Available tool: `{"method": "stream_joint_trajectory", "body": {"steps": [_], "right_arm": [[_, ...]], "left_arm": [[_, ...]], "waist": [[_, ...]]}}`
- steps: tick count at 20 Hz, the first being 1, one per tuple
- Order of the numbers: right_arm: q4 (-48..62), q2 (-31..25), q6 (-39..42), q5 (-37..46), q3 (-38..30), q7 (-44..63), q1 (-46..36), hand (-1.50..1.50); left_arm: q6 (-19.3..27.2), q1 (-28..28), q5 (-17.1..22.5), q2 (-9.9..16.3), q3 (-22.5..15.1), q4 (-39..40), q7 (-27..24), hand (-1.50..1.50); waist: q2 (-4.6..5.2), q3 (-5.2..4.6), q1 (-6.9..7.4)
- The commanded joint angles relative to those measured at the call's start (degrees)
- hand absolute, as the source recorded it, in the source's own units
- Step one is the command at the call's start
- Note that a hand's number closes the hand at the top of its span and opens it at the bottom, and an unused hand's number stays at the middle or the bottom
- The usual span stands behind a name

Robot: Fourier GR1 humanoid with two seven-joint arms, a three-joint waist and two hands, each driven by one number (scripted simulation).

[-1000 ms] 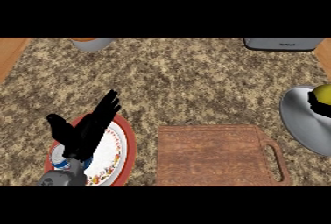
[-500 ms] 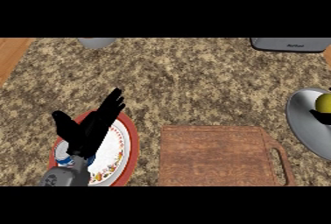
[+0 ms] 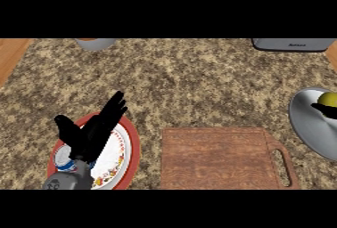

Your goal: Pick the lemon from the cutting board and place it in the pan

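The lemon (image 3: 329, 99) lies in the grey pan (image 3: 308, 124) at the right edge of the view, and a black fingertip (image 3: 322, 108) touches it from below; the rest of this hand is out of view, so I cannot tell if its fingers are closed or straight. The wooden cutting board (image 3: 220, 158) sits beside the pan. The left hand (image 3: 92, 131) is over the red-rimmed plate (image 3: 129, 151), its fingers straight and close together, the thumb apart.
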Motion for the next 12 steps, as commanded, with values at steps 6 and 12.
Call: {"method": "stream_joint_trajectory", "body": {"steps": [6, 12], "right_arm": [[6.05, -8.67, 22.58, -6.44, -5.41, -1.94, 3.61, -1.50], [6.09, -11.95, 34.52, -6.25, -4.54, -7.71, 8.58, -1.50]], "left_arm": [[-1.37, 1.59, -0.20, -0.51, -0.07, 1.99, -3.25, 0.00], [-0.47, 1.49, -0.83, 0.18, 0.34, 0.30, -1.05, 0.00]], "waist": [[0.07, -0.06, -0.47], [-0.19, -0.04, -0.67]]}}
